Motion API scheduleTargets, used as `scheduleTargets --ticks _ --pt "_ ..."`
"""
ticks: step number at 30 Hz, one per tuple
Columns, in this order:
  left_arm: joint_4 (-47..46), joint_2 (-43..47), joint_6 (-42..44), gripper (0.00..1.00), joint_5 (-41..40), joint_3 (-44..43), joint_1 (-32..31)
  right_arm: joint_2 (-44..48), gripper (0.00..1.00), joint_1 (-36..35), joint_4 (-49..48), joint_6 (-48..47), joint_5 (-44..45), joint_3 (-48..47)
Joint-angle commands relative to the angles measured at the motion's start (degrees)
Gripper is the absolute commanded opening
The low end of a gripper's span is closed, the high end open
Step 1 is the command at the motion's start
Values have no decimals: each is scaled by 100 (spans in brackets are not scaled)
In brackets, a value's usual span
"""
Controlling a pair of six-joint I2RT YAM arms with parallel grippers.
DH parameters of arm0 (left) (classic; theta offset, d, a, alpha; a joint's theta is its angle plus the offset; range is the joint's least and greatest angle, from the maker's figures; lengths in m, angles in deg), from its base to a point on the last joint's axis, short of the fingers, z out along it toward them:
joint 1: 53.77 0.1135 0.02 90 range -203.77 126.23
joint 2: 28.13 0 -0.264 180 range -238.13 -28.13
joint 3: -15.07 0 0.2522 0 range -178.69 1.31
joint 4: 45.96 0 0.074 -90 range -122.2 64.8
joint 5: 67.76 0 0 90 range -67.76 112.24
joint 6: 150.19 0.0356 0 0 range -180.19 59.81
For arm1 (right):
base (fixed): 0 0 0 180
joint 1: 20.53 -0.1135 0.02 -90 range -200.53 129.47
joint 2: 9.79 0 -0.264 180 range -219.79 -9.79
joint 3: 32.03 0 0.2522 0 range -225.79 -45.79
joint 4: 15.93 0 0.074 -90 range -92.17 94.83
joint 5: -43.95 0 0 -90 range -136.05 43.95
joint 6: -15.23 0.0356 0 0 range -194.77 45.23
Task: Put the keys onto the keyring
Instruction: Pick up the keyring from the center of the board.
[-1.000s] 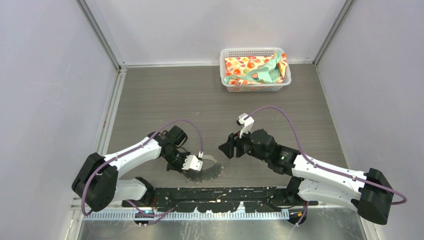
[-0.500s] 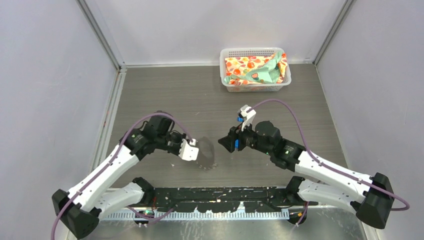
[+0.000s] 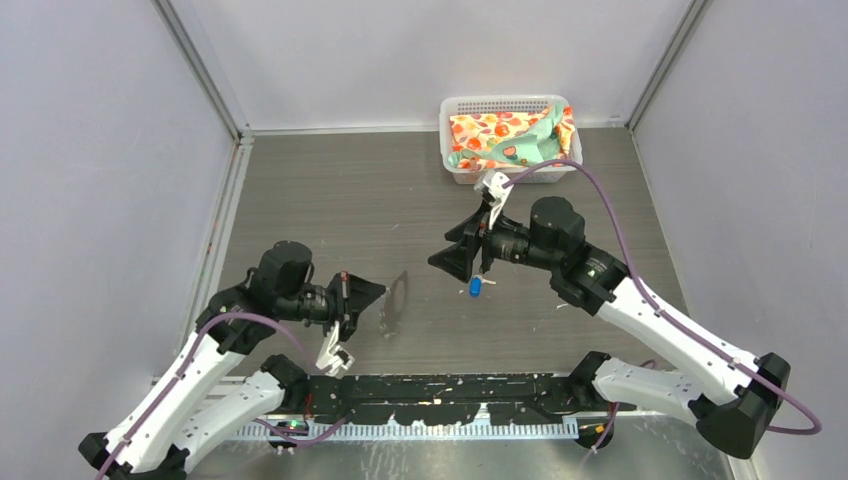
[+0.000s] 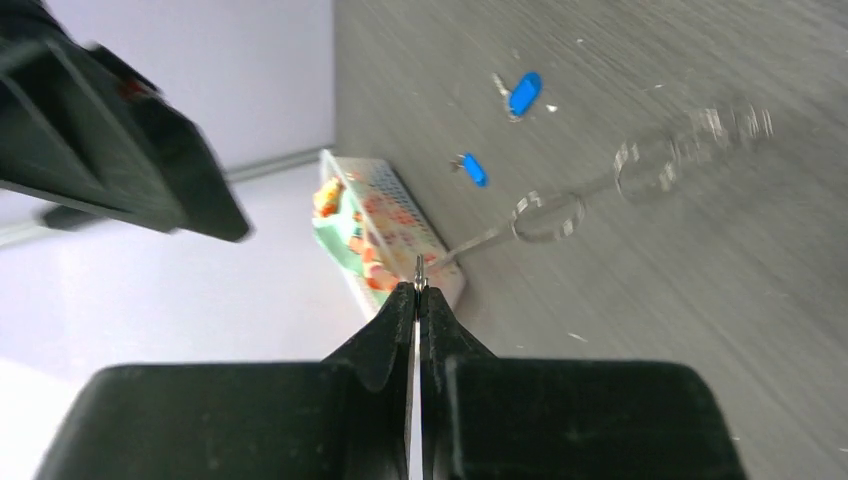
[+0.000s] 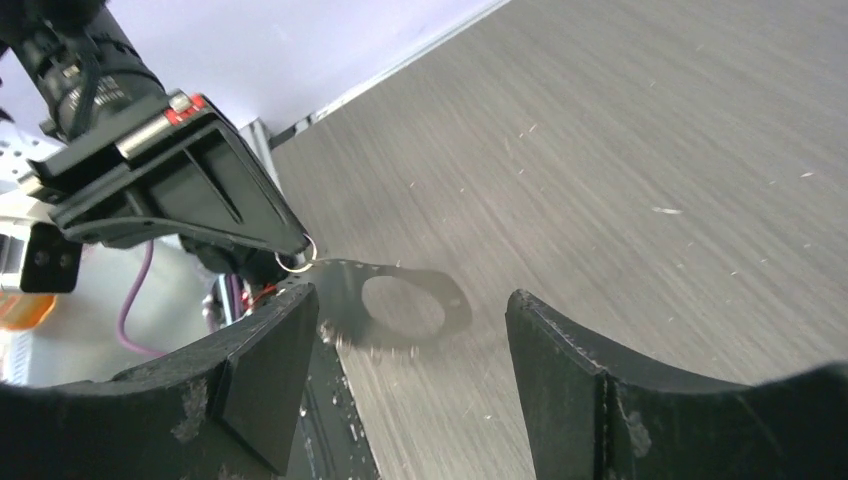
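My left gripper [image 3: 376, 294] [image 4: 418, 290] is shut on the keyring [image 3: 397, 303], pinching its thin wire rim and holding it on edge above the table. In the left wrist view the keyring [image 4: 548, 216] runs away from the fingertips as a blurred wire. Two blue-headed keys [image 4: 525, 93] [image 4: 473, 168] show beyond it. In the top view one key [image 3: 474, 288] lies below my right gripper [image 3: 455, 256], which is open and empty. The right wrist view looks past the open right gripper [image 5: 410, 297] at the keyring [image 5: 400, 305].
A white plastic basket [image 3: 458, 170] [image 4: 440, 285] with a patterned cloth stands at the back right. Grey walls close in the left, right and back. The arms' black base rail [image 3: 440, 395] runs along the near edge.
My right gripper opened wider and moved back and up; the blue key below it is still on the table. My left arm swung the keyring up and turned it on edge.
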Motion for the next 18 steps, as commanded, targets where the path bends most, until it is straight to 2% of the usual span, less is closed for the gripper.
scheduleTargets --ticks 1,4,8,14,18 --pt "-141 116 1648 0 755 -81 -18 -326 74 112 154 -73 -984 -352" --pt "74 121 2066 0 935 -206 -15 -450 75 120 67 -82 -1226 -486" --pt "306 167 2141 0 1252 -433 -14 -760 75 191 191 -224 -1571 -796" --pt "880 109 2372 0 1591 -794 -18 -1259 76 233 312 -302 -2598 -1051" --pt "996 66 2541 0 1641 -914 -17 -1443 76 224 -21 72 -2743 -1028"
